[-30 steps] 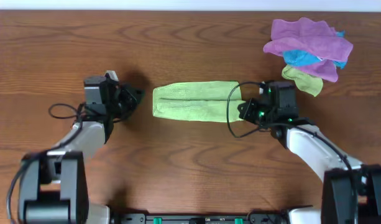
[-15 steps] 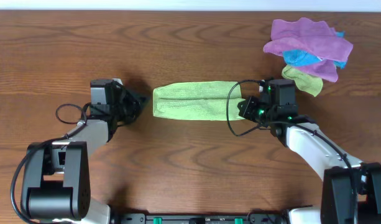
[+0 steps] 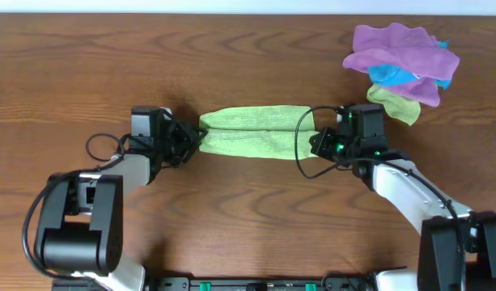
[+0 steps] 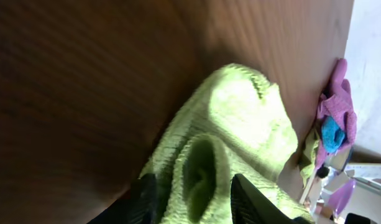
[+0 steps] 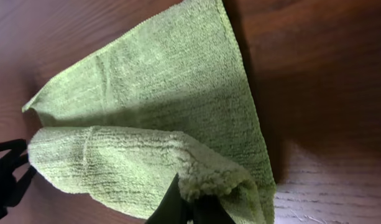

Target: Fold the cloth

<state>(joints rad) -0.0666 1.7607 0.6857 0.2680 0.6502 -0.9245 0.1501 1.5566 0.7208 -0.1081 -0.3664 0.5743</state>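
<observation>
The lime-green cloth [image 3: 252, 131] lies folded into a long strip across the middle of the wooden table [image 3: 248, 210]. My left gripper [image 3: 192, 141] is at the strip's left end. In the left wrist view its jaws stand apart, and the cloth's rolled end [image 4: 240, 118] lies between the dark fingers [image 4: 249, 199]. My right gripper [image 3: 316, 144] is at the strip's right end. In the right wrist view the right gripper [image 5: 193, 202] is shut on a fluffy corner of the cloth [image 5: 159, 112], lifting it a little.
A pile of other cloths sits at the back right: purple [image 3: 401, 48], blue [image 3: 393, 75] and a dull olive scrap [image 3: 393, 101]. A black cable [image 3: 300, 141] loops over the strip's right end.
My left arm has slid right until its gripper reached the cloth's left end, and its jaws have parted. The right arm and the cloth have stayed in place.
</observation>
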